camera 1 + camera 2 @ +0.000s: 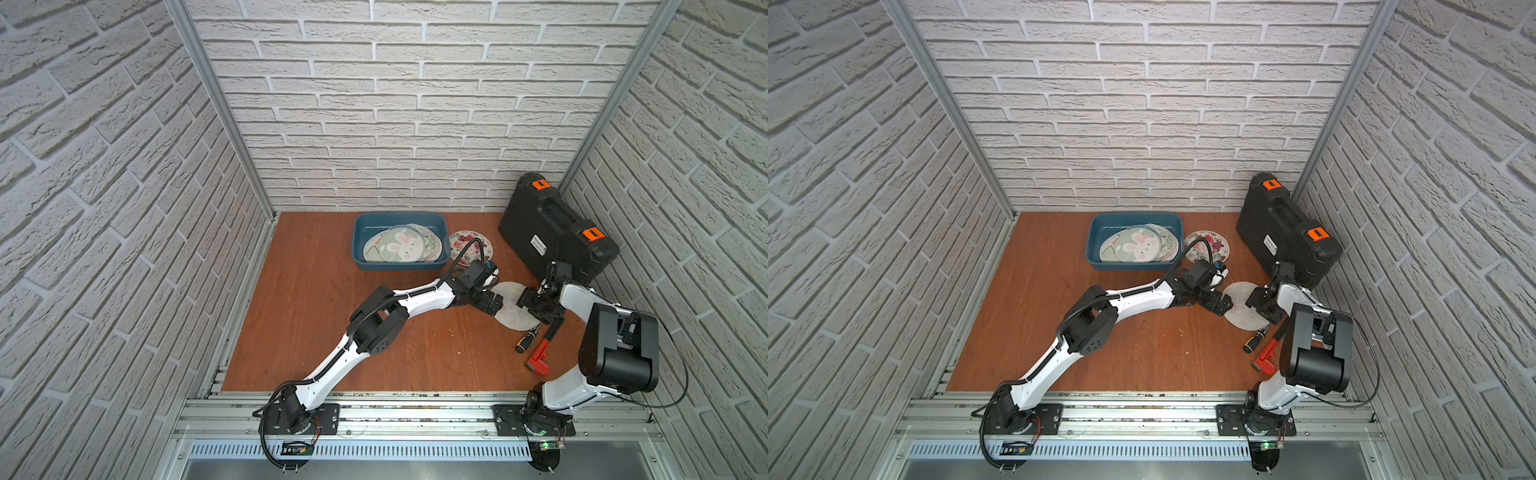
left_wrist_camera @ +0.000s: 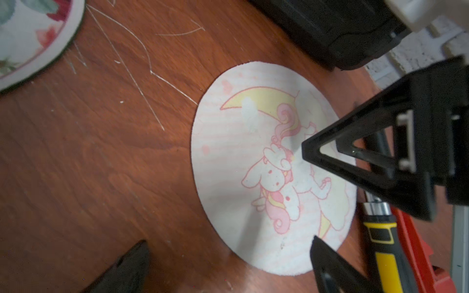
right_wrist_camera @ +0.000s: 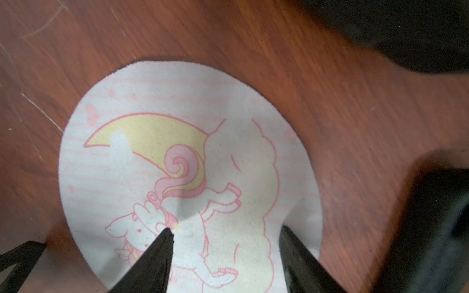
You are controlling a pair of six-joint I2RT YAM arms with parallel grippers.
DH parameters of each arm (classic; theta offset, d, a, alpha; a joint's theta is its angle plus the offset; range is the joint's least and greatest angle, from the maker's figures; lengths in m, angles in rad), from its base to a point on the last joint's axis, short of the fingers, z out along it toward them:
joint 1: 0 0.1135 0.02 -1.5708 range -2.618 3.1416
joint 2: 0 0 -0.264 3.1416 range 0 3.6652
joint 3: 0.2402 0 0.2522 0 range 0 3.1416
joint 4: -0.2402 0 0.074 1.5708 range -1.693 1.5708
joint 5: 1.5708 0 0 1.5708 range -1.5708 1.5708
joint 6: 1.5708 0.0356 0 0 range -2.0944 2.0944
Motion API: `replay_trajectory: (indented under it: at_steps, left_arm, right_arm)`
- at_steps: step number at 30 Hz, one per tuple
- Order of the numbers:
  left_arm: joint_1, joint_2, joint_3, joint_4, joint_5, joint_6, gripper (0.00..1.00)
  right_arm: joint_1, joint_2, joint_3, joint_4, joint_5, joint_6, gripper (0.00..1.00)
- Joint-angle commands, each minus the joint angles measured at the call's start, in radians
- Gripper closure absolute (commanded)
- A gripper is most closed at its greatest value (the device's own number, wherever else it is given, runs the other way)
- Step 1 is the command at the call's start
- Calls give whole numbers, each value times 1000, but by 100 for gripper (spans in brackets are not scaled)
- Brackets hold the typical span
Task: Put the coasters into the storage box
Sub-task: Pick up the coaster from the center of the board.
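Coaster (image 3: 157,106) is lying flat under both grippers.
Left gripper (image 2: 229,241) is gaping wide at its rim; right gripper (image 3: 225,228) is standing half-open over it, empty.

This is a robot test cell in a lab, not a lived-in room. Brick-pattern panels (image 1: 395,124) hang on aluminium posts (image 1: 220,104) around three sides of a wooden board (image 1: 324,340). Two arm bases (image 1: 293,415) are bolted to a slotted aluminium rail (image 1: 415,413) along its front edge. A black tool case (image 1: 552,232) stands at its far right corner.
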State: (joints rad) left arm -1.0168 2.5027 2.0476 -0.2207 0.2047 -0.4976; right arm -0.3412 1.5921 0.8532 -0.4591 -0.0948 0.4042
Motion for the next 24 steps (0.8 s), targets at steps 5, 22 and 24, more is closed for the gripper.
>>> replay_trajectory:
  at_steps: [5,22,24]
  left_arm:
    - [-6,61,22,20,67,-45,2]
    - [-17,96,39,43,147,-71,30]
    - [-20,100,46,43,155,-73,33]
  right_arm:
    - [75,47,16,28,-77,-10,34]
    - [154,92,38,37,-71,2,35]
    - [154,92,37,38,-70,2,35]
